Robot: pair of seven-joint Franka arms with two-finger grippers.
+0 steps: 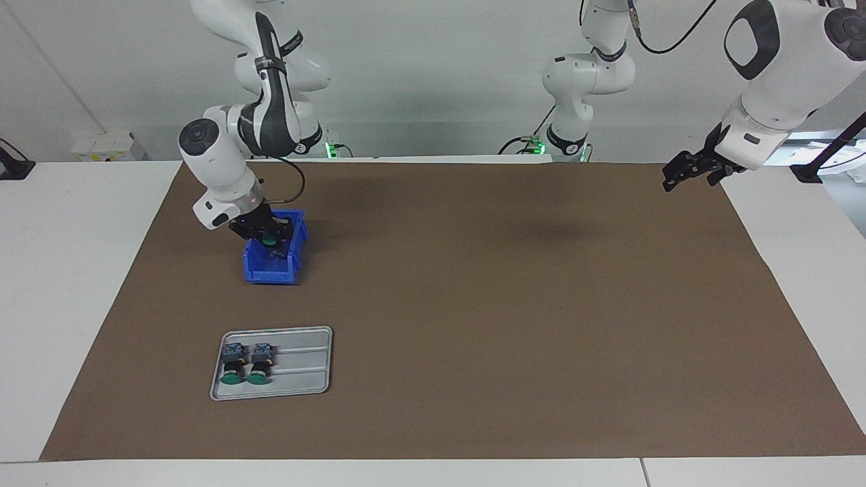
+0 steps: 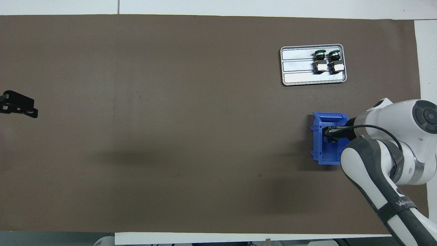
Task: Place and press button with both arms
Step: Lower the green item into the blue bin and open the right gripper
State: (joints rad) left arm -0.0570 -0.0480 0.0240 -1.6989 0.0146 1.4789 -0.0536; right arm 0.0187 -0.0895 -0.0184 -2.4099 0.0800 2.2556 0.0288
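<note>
Button (image 1: 269, 239) (green cap) gripped by right gripper (image 1: 265, 238) over blue bin (image 1: 274, 269)

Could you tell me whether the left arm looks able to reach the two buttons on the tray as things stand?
Probably not easily: the left tool waits at its own table end, while the tray sits at the right arm's end.

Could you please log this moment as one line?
right gripper: shut on button over blue bin | left gripper: open, waiting | tray: two buttons

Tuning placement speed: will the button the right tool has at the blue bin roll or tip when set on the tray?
Likely rigid. The two buttons on the tray lie on their sides, so upright probably tips. The round cap could roll, though the blocky base and tray ridges should check it.
</note>
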